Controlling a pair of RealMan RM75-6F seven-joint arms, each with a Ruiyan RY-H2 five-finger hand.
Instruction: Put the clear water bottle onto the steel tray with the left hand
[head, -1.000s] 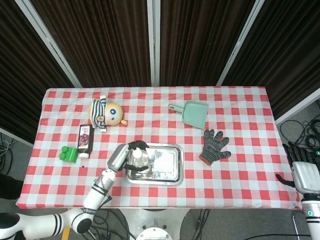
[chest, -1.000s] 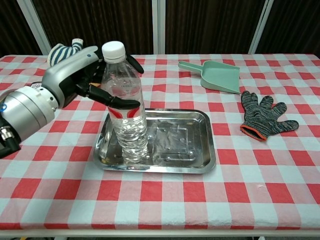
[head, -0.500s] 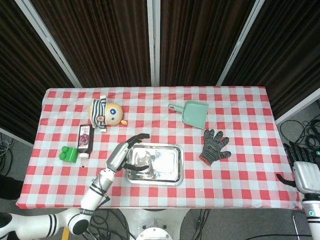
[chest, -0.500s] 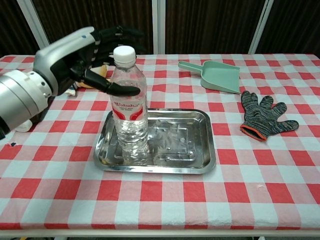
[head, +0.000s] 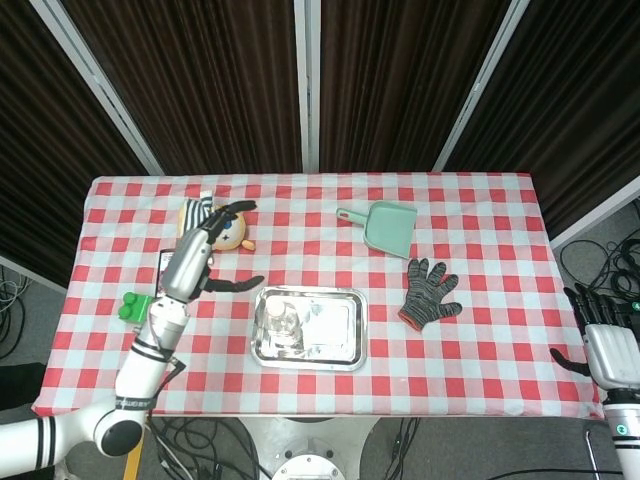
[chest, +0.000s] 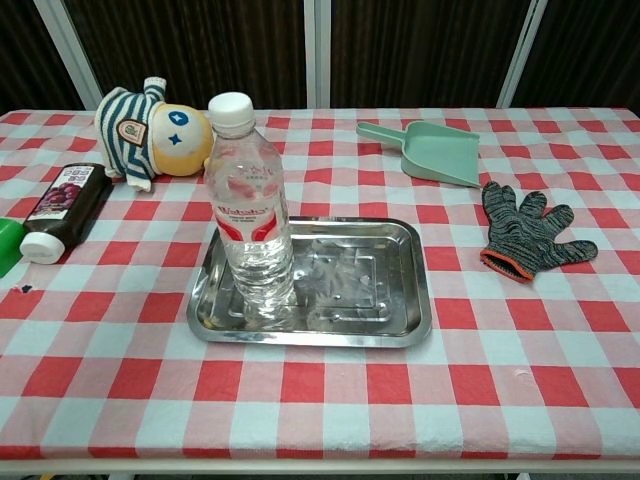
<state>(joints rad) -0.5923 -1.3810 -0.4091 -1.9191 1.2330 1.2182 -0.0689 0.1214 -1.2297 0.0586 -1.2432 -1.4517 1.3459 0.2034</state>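
**Bottle upright on the tray, your left hand clear of it**

The clear water bottle (chest: 250, 215) stands upright in the left part of the steel tray (chest: 400, 300), white cap on top, nothing touching it. The tray sits near the middle of the worktop (chest: 560, 380), toward the front edge.

Your left hand (head: 200, 255) hangs above the worktop's left side, well apart from the bottle, fingers spread and holding nothing (the chest view does not show it at all). Under and around it in the head view lie the striped doll (chest: 150, 120), the dark juice bottle (chest: 62, 208) on its side and a green block (head: 135, 305) toward the left edge.

Your right hand (head: 605, 340) is off the worktop past its right edge, fingers apart and empty.

Toward the rear right lies a green dustpan (chest: 435, 155), and a grey knit glove (chest: 530, 235) lies flat just right of the tray.
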